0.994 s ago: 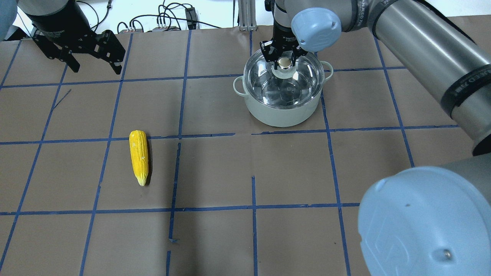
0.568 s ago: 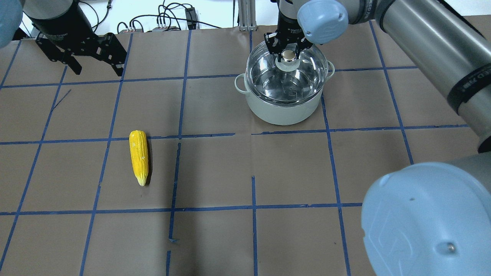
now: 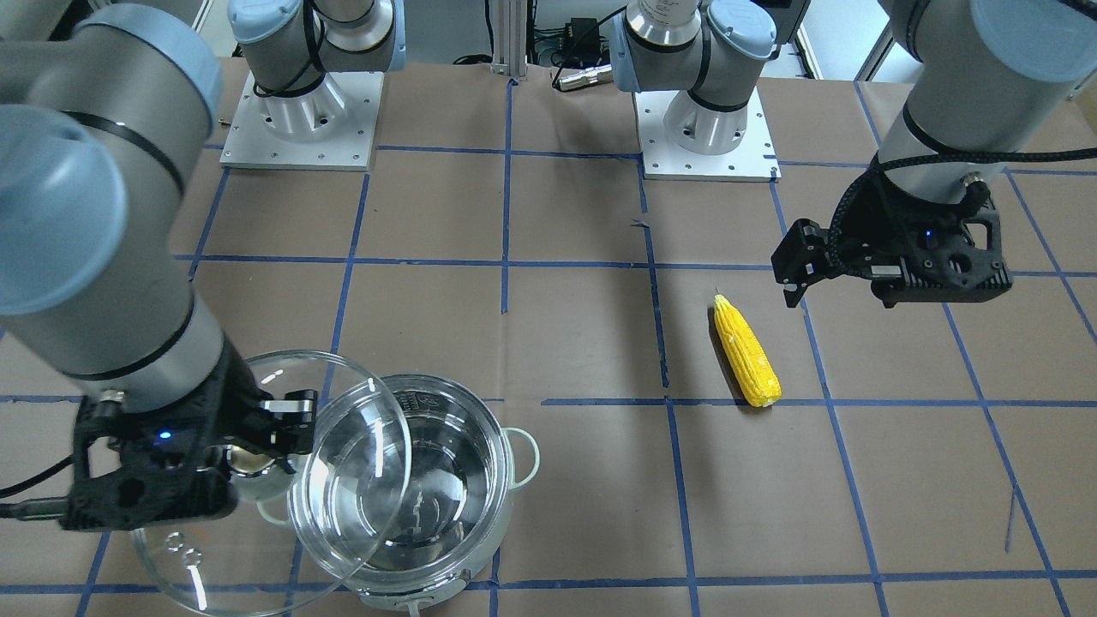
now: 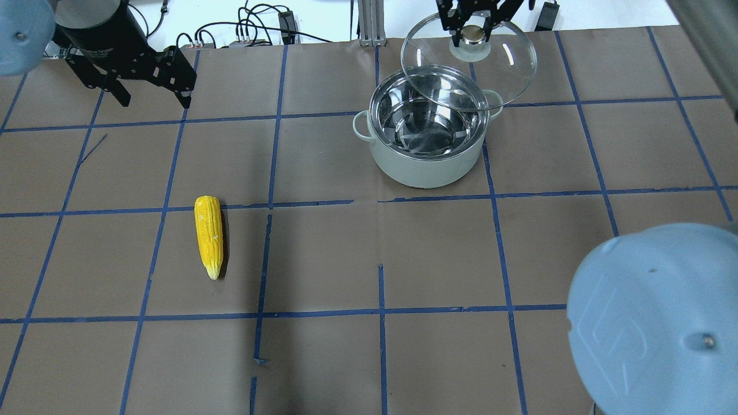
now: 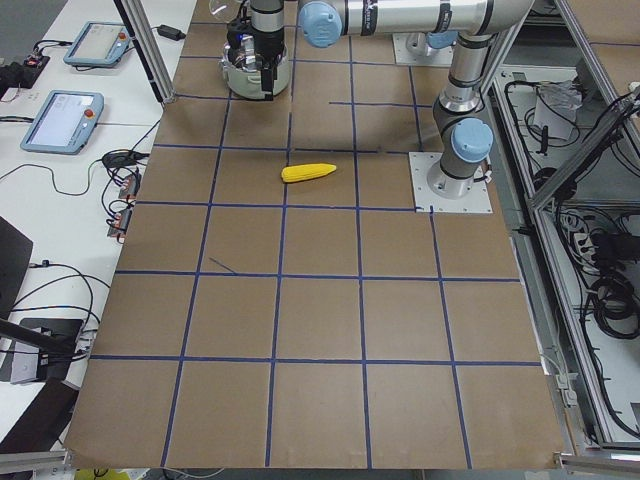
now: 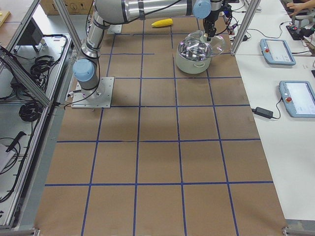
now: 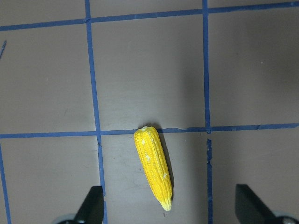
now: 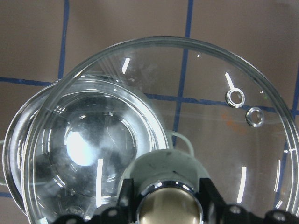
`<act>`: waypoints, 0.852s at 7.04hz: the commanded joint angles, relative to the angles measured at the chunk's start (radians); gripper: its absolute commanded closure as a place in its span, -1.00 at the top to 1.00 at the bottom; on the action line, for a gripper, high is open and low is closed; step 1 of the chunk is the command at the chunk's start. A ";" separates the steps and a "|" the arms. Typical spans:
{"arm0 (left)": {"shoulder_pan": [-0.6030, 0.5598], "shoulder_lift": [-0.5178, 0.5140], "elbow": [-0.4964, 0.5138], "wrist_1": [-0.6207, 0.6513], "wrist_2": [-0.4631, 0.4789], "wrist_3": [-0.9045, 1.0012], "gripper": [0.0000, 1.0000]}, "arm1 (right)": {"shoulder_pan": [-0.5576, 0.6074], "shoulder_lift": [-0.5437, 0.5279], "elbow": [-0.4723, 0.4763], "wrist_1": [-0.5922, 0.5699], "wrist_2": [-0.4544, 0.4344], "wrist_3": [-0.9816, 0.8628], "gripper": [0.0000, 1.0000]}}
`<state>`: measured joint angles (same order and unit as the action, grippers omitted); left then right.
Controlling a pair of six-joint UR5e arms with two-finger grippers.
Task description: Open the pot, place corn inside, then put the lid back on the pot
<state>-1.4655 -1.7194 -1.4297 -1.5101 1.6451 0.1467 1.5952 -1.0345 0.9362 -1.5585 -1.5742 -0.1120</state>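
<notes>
Pot: the pot (image 4: 424, 170) stands upright and uncovered on the far side of the table (image 4: 323, 259), right of centre, with its shiny steel inside showing.
Lid: the lid (image 4: 507, 75) is off the pot and held in the air, about level. It is set off toward the pot's far right, and from above its near edge overlaps the pot's far-right rim.
Right gripper: the right gripper (image 4: 474, 33) has its fingers closed on the lid's metal knob (image 8: 163, 207).
Corn: the corn (image 4: 209, 235) lies flat on the table, near and left of the pot and well apart from it, its pointed tip toward the near side.
Left gripper: the left gripper (image 4: 154, 99) hovers at the far left, beyond the corn, fingers spread wide and holding nothing.
Table: brown paper crossed by blue tape lines (image 4: 380, 311).
</notes>
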 commanded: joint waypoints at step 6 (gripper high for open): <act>0.008 0.003 -0.049 0.001 -0.001 0.007 1.00 | -0.281 -0.006 -0.020 0.117 0.042 -0.253 -0.80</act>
<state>-1.4539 -1.7247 -1.4625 -1.5108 1.6509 0.1554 1.3379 -1.0488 0.9122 -1.4459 -1.5434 -0.3509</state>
